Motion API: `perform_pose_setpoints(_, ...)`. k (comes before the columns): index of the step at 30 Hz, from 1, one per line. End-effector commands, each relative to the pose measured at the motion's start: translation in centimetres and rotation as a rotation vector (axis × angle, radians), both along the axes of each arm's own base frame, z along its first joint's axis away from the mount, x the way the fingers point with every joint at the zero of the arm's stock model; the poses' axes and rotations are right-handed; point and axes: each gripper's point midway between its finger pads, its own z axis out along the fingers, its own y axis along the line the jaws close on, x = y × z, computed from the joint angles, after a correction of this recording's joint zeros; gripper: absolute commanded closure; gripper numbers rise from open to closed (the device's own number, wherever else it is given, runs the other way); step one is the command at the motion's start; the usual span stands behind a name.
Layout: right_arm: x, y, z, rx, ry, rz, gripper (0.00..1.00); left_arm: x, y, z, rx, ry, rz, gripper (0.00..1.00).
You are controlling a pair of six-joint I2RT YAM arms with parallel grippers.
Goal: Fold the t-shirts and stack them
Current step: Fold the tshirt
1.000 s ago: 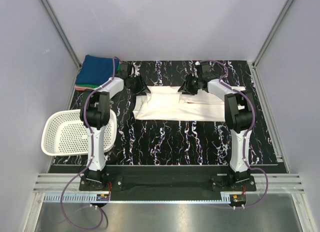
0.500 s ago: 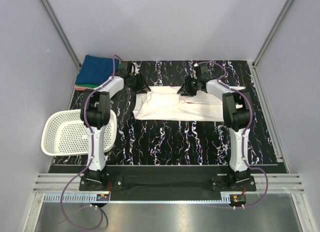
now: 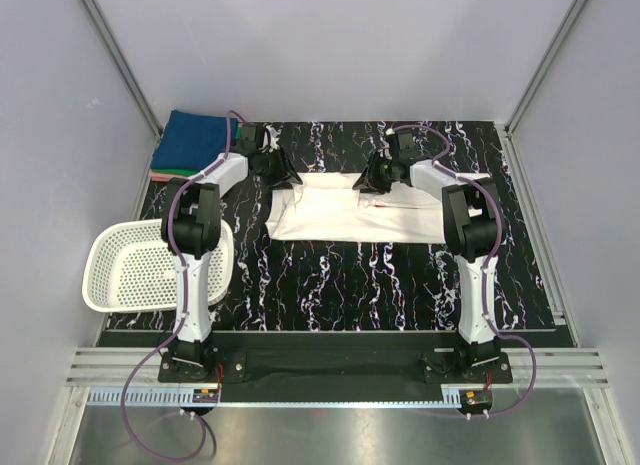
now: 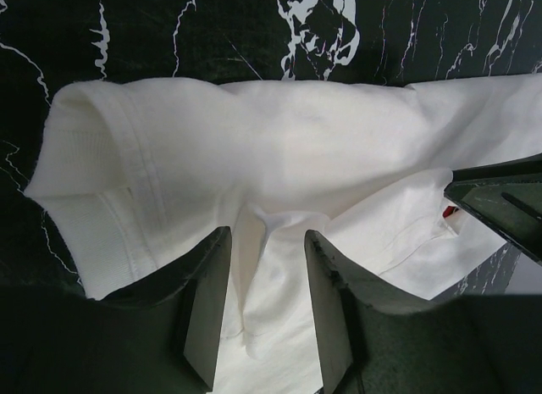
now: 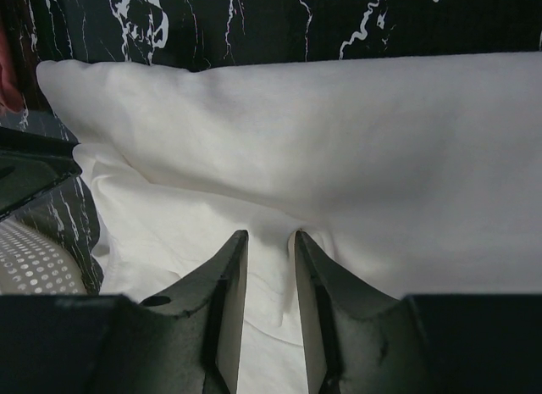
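The white t-shirt (image 3: 350, 213) lies partly folded across the middle of the table, with a sliver of its red print (image 4: 447, 213) showing at a fold. My left gripper (image 3: 283, 175) is at the shirt's far left edge. In the left wrist view it (image 4: 267, 237) is open, its jaws standing either side of a raised ridge of white cloth (image 4: 254, 157). My right gripper (image 3: 370, 180) is at the far edge near the middle. In the right wrist view it (image 5: 269, 235) stands narrowly open over a small pucker of the shirt (image 5: 339, 157). Folded blue, green and pink shirts (image 3: 195, 140) are stacked at the far left.
A white mesh basket (image 3: 135, 268) sits at the left table edge beside the left arm, and also shows in the right wrist view (image 5: 38, 258). Black marbled tabletop (image 3: 350, 285) lies bare in front of the shirt. Grey walls enclose the back and both sides.
Both grippers have barely moved. The shirt lies much as before.
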Motion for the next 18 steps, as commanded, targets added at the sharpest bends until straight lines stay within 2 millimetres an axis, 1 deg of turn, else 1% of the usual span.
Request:
perform_pose_setpoints(1,1.5,0.9,1.5,0.020,-0.060,0.007,0.65,1.6,-0.3,1.0,-0.006,-0.072,-0.020,0.55)
perform_pose_setpoints(3,1.6,0.9,1.4,0.022,-0.062,0.006,0.66,1.4,-0.5,0.8,-0.016,-0.068,-0.025,0.56)
perform_pose_setpoints(7,1.5,0.8,1.0,0.018,-0.054,0.005,0.71,1.6,-0.7,0.5,-0.028,-0.066,-0.026,0.64)
perform_pose_setpoints(8,1.5,0.8,1.0,0.017,-0.055,0.002,0.73,1.7,-0.7,0.5,-0.031,-0.064,-0.025,0.70)
perform_pose_setpoints(10,1.5,0.7,1.0,0.017,-0.057,-0.004,0.78,1.7,-0.9,0.4,-0.039,-0.061,-0.027,0.78)
perform_pose_setpoints(11,1.5,0.7,0.9,0.013,-0.057,-0.009,0.88,1.8,-0.9,0.4,-0.043,-0.061,-0.026,0.83)
perform_pose_setpoints(12,1.6,0.5,0.8,0.006,-0.060,-0.016,0.91,1.8,-1.0,0.5,-0.050,-0.060,-0.025,0.94)
perform_pose_setpoints(14,1.5,0.4,0.6,0.000,-0.061,-0.017,0.96,1.8,-1.3,0.4,-0.061,-0.059,-0.029,1.00)
perform_pose_setpoints(16,1.4,0.3,0.4,-0.007,-0.056,-0.022,1.00,2.0,-1.2,0.4,-0.066,-0.061,-0.026,1.00)
perform_pose_setpoints(18,1.5,-0.1,0.3,-0.021,-0.061,-0.035,1.00,2.0,-1.1,0.4,-0.057,-0.061,-0.011,1.00)
